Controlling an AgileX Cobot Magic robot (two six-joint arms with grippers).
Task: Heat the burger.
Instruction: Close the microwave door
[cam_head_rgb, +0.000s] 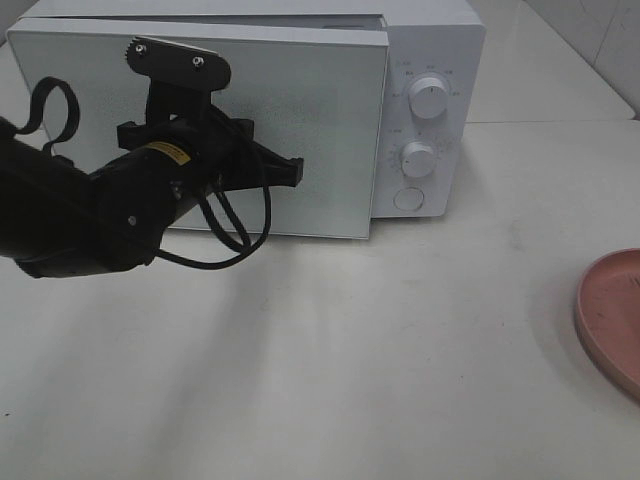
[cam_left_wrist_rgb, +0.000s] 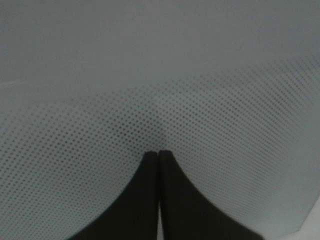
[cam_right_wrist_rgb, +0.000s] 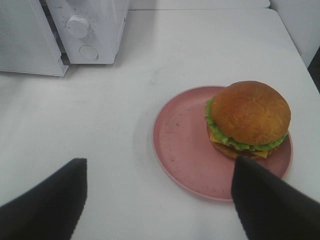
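The burger, with an orange-brown bun, green lettuce and yellow cheese, sits on a round pink plate in the right wrist view. My right gripper is open and empty, its dark fingers to either side of the plate's near edge. In the exterior view only the plate's edge shows at the far right, and the burger and right gripper are out of view. My left gripper is shut, with its tips against the white microwave's door. The left wrist view shows the shut fingertips on the dotted door panel.
The white microwave stands at the back of the white table, its door slightly ajar. Two knobs and a round button are on its right panel. The microwave also shows in the right wrist view.
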